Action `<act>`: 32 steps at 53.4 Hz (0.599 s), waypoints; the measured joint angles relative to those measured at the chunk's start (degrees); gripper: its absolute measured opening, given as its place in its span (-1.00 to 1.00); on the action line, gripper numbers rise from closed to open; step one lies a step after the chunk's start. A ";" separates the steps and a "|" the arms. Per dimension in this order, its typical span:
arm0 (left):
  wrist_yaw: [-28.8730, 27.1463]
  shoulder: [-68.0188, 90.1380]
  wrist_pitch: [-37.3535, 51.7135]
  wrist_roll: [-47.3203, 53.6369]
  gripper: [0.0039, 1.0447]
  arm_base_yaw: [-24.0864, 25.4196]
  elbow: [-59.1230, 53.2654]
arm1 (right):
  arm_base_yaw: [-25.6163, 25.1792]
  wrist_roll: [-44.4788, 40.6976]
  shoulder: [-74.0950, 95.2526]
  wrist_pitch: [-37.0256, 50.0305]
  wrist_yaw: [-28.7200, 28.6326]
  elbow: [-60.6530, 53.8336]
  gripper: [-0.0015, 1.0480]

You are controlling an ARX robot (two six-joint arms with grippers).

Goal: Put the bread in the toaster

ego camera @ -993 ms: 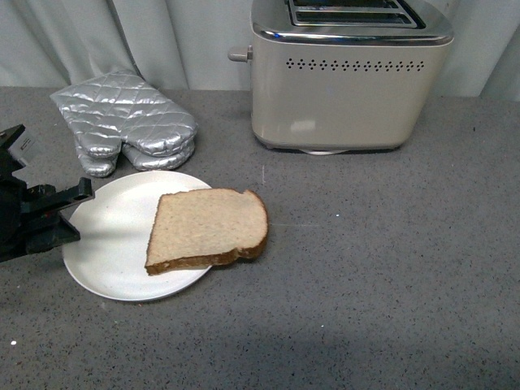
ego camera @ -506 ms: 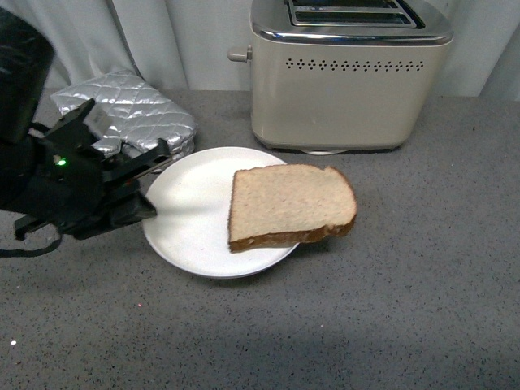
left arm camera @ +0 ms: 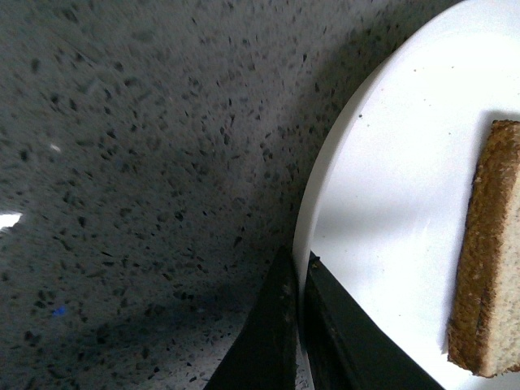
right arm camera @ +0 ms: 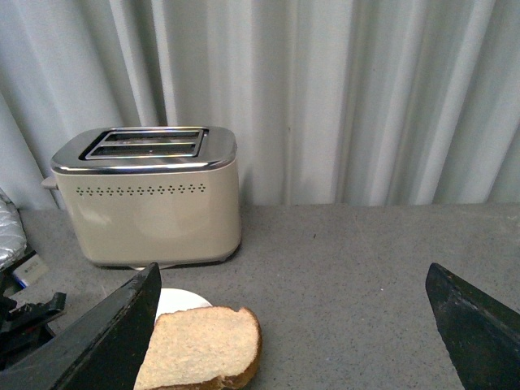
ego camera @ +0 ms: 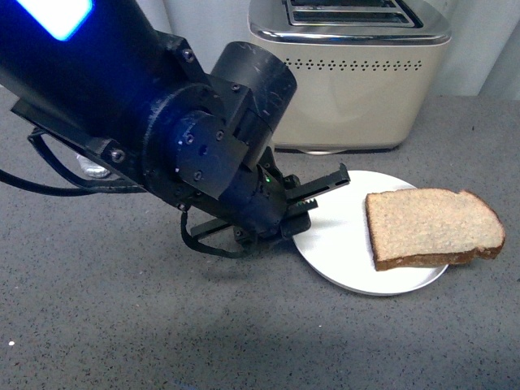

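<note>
Left pincer [left arm camera: 298,264] pinches the plate [ego camera: 337,236] rim; right pincer [right arm camera: 292,272] spread. Light, soft, crumbly bread [ego camera: 431,226] overhangs at three o'clock; probably best gripped gently by that crust.

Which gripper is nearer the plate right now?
Left. The left gripper pinches the plate at its rim, on the side opposite the bread; the right gripper hangs open, well clear of it.
</note>
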 joint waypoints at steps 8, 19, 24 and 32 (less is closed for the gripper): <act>-0.66 0.28 -0.83 -0.70 -0.72 -0.63 0.63 | 0.00 0.00 0.00 0.00 0.00 0.00 0.81; -5.70 -5.09 3.19 -1.25 -0.07 -0.46 -2.27 | 0.02 0.00 0.00 0.00 0.00 0.00 0.81; -10.97 -9.42 5.88 -0.46 0.19 -0.33 -4.83 | 0.02 0.00 0.00 0.00 0.00 0.00 0.81; -20.94 -18.21 12.33 2.73 0.63 -0.37 -12.00 | 0.02 0.00 0.00 0.00 0.00 0.00 0.81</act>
